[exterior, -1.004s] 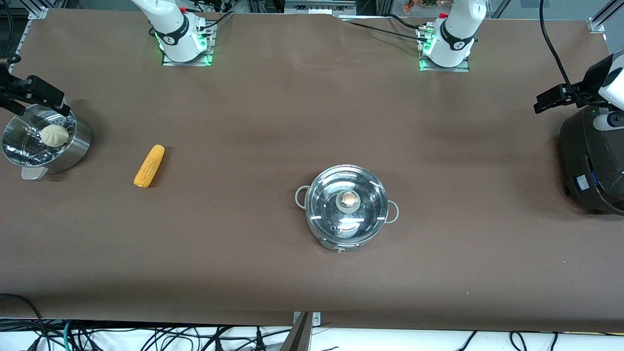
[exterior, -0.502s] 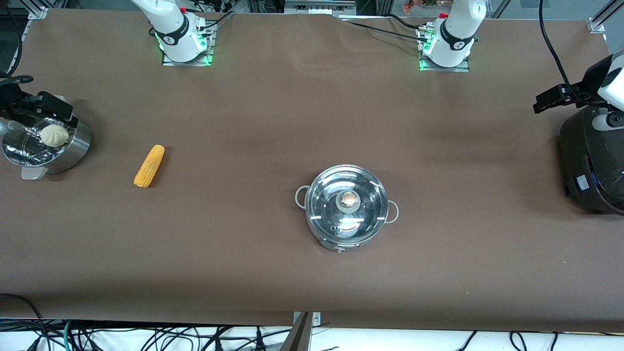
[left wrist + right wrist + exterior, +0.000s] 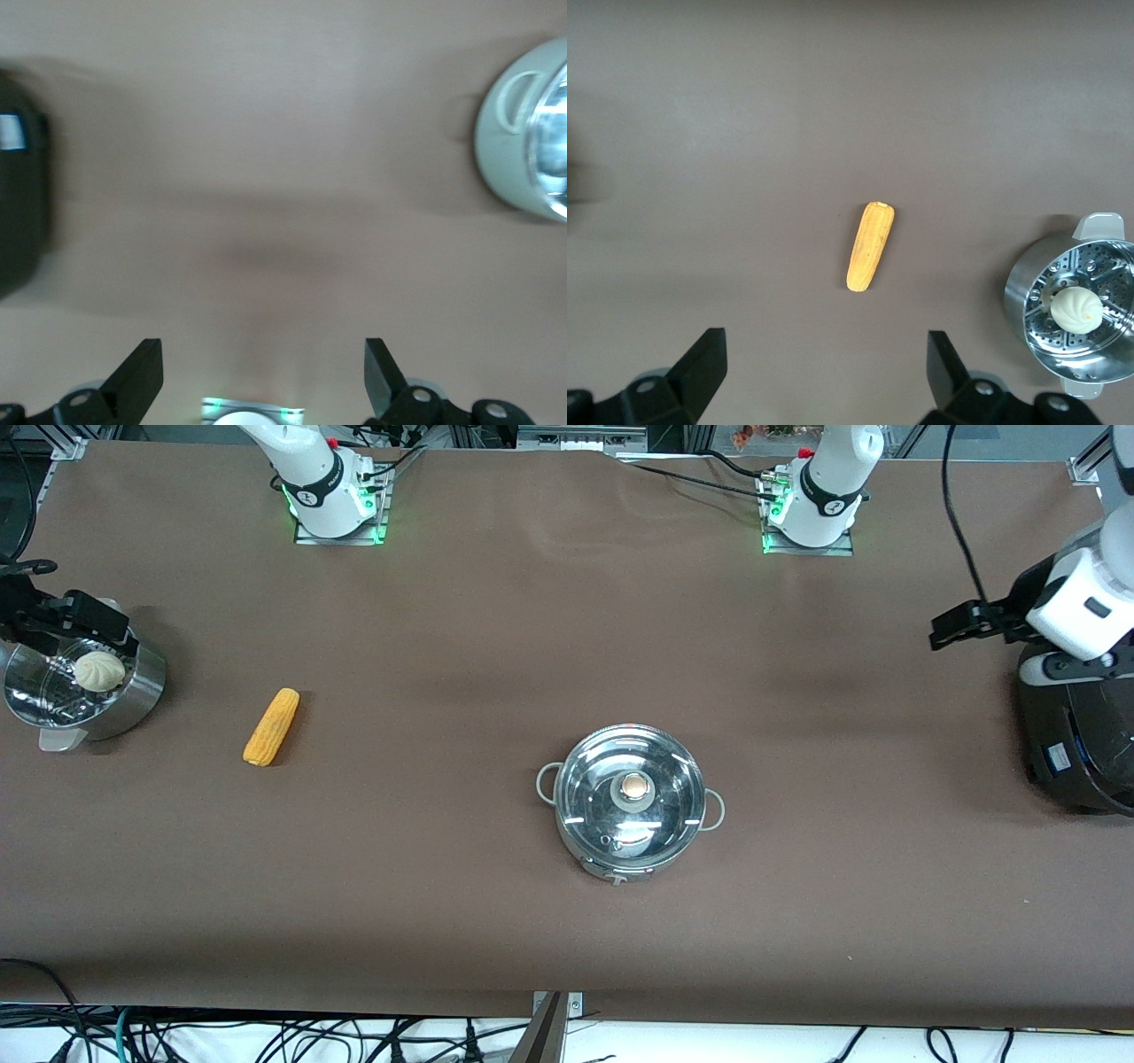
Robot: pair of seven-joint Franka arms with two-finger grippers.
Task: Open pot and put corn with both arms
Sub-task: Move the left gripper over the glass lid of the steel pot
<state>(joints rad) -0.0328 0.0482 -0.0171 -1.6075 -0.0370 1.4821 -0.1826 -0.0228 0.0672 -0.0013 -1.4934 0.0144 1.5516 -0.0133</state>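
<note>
The shiny steel pot (image 3: 592, 859) stands mid-table with its glass lid (image 3: 592, 797) on and the tan knob (image 3: 633, 786) on top. Its edge shows in the left wrist view (image 3: 500, 133). The yellow-orange corn (image 3: 271, 726) lies flat on the table toward the right arm's end, also in the right wrist view (image 3: 870, 245). My right gripper (image 3: 106, 624) is open and empty, up over the steamer basket; in its own view (image 3: 824, 363) both fingers stand wide apart. My left gripper (image 3: 952, 627) is open and empty, up over the table at the left arm's end (image 3: 261, 372).
A perforated steel steamer basket (image 3: 146, 686) with a white bun (image 3: 99, 670) stands at the right arm's end, also in the right wrist view (image 3: 1023, 292). A big black round appliance (image 3: 1076, 735) stands at the left arm's end, below the left arm.
My left gripper has swung in from the table's end toward the middle. My right gripper has shifted slightly over the steamer basket. Pot and corn have not moved.
</note>
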